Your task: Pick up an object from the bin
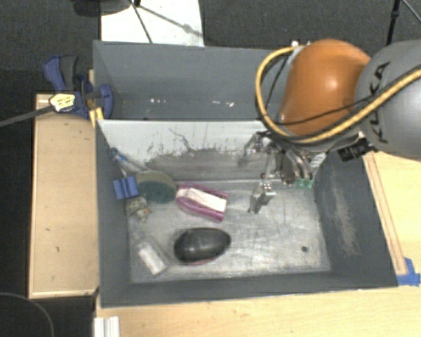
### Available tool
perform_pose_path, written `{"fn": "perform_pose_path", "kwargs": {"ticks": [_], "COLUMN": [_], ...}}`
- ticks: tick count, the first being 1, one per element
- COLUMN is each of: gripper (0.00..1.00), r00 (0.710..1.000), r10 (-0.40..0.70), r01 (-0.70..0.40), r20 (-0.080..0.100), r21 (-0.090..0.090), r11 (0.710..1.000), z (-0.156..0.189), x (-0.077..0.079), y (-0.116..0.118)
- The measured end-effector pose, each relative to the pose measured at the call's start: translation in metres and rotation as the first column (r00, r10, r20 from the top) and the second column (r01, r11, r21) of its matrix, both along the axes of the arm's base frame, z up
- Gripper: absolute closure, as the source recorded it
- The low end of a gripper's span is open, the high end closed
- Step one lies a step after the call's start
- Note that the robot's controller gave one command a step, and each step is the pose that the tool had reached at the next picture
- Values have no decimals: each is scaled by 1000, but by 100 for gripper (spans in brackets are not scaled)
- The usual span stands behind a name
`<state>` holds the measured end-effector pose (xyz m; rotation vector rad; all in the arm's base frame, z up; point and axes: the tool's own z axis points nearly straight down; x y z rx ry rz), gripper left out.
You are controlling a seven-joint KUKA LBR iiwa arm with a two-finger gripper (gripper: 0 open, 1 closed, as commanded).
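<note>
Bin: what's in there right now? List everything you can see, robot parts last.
Oval lump: one, black, front of the floor, left of centre.
Striped block: one, pink-purple and white, just behind the oval lump.
Round disc: one, green, left side, left of the striped block.
Clip-like piece: one, blue, by the left wall, beside the round disc.
Knobbly bit: one, greyish, just in front of the round disc.
Pale stub: one, whitish, front left corner.
Bin: one, grey metal.
Gripper: one, metallic, over bare floor right of the striped block.
Arm: one, grey with orange cover, entering from the right.
</note>
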<state>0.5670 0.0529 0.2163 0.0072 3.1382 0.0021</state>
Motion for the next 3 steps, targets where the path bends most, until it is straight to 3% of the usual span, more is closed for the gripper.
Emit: {"fn": "perform_pose_path", "kwargs": {"ticks": [1,2,3], "gripper": [0,0,100], "r00": [998,1000,1000], "r10": [62,4,3], "r01": [-62,-4,-3], "r20": [2,7,12], "r21": [-1,0,2], "r11": [998,1000,1000], "z": [-126,-143,-141], "x": [0,5,7], "y": [36,67,67]}}
